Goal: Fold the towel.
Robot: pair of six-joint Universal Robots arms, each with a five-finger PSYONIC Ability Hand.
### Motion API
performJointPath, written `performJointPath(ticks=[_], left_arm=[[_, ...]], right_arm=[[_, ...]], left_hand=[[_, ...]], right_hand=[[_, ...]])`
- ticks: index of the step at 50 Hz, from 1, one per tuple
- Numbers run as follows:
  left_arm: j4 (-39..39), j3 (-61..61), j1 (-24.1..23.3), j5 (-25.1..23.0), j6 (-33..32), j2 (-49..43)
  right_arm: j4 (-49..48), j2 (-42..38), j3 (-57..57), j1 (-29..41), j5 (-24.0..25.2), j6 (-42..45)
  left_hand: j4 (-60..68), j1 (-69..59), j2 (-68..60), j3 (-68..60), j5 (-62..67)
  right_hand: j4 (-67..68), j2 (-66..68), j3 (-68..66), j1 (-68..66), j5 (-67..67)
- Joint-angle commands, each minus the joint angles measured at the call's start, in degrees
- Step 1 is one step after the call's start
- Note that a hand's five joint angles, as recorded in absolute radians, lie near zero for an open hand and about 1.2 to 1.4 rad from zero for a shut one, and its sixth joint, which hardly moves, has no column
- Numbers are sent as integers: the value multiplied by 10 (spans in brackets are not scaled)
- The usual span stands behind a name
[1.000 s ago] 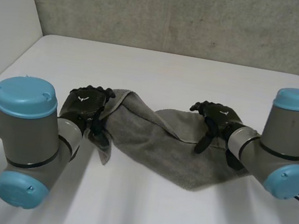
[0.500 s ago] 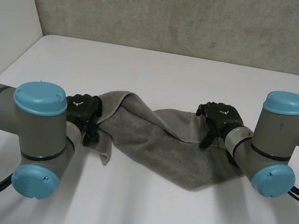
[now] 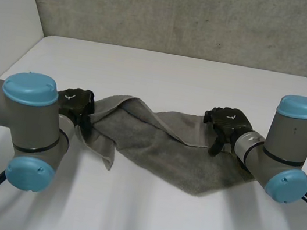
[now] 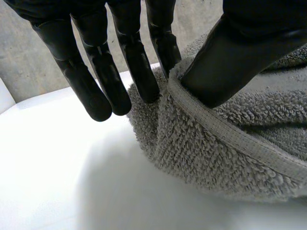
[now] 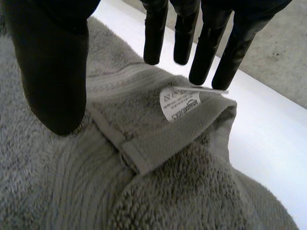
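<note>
The left hand (image 3: 77,104) is narrowed to a pinch on the towel (image 3: 166,146). Its straight fingers (image 4: 139,67) stand on the far side of a raised fold at the towel's left end, and its thumb (image 4: 235,52) presses the hem against them from the near side. That end stands up off the table (image 3: 166,76) at the hand, with a flap hanging down just right of it.

The right hand (image 3: 230,123) is spread wide — its thumb (image 5: 50,72) rests on the cloth and its straight fingers (image 5: 154,38) are well apart from the thumb. The fingertips are at the edge of a turned-over corner that bears a white label (image 5: 178,103). This hand touches the towel but grips nothing.

The towel lies crumpled across the middle of the table between the two hands — left end in the left hand, far right corner under the right hand, and a point of cloth reaching toward the near side.
</note>
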State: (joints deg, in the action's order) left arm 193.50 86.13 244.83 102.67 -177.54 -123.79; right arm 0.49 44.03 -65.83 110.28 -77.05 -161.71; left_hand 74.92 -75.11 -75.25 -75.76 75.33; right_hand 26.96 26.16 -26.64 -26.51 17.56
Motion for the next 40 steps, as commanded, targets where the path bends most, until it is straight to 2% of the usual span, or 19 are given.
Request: performJointPath(ticks=[1,10,12,13,15,16,18,24,26,30,33,35,38,40], left_arm=[[0,0,0,-1,0,2],[0,1,-1,-2,0,2],[0,0,0,-2,0,2],[0,0,0,-2,0,2],[1,-1,0,-3,0,3],[1,-1,0,-3,0,3],[0,-4,0,-12,0,6],[0,-21,0,-53,-4,17],[-2,-55,1,-87,-21,24],[-3,-110,5,-112,-50,27],[-5,-173,12,-123,-83,27],[-1,-244,14,-128,-109,29],[3,-276,15,-128,-119,30],[46,-313,18,-140,-120,48]], right_arm=[[-8,-14,4,1,-4,33],[-17,-34,16,0,-5,43],[-19,-38,20,0,-4,43],[-19,-38,20,0,-4,43],[-24,-34,22,0,-4,43],[-24,-34,22,0,-4,43],[-33,-26,23,0,-6,40],[-48,11,23,1,-7,35],[-64,36,25,0,-7,35],[-89,62,33,0,-11,35],[-137,87,38,1,-13,33],[-230,116,35,1,-16,31],[-287,132,28,2,-21,30],[-388,159,15,2,-46,23]], left_hand=[[-70,72,73,78,-174],[-70,72,73,78,-174],[-70,72,73,78,-174],[-70,72,73,78,-174],[-68,70,72,77,-172],[-68,70,72,77,-172],[-67,69,70,75,-171],[-62,64,65,70,-166],[-62,64,65,70,-166],[-43,45,46,52,-147],[-28,30,31,36,-132],[-18,20,21,26,-122],[-10,11,13,18,-114],[-3,5,6,11,-107]], right_hand=[[70,78,-73,-74,64],[94,102,-97,-98,88],[194,202,-197,-199,188],[195,203,-198,-199,189],[362,370,-365,-366,356],[363,371,-366,-367,357],[530,538,-533,-534,524],[530,538,-534,-535,524],[530,538,-534,-535,524],[530,538,-534,-535,524],[530,538,-534,-535,524],[530,538,-534,-535,524],[530,538,-534,-535,524],[530,538,-534,-535,524]])
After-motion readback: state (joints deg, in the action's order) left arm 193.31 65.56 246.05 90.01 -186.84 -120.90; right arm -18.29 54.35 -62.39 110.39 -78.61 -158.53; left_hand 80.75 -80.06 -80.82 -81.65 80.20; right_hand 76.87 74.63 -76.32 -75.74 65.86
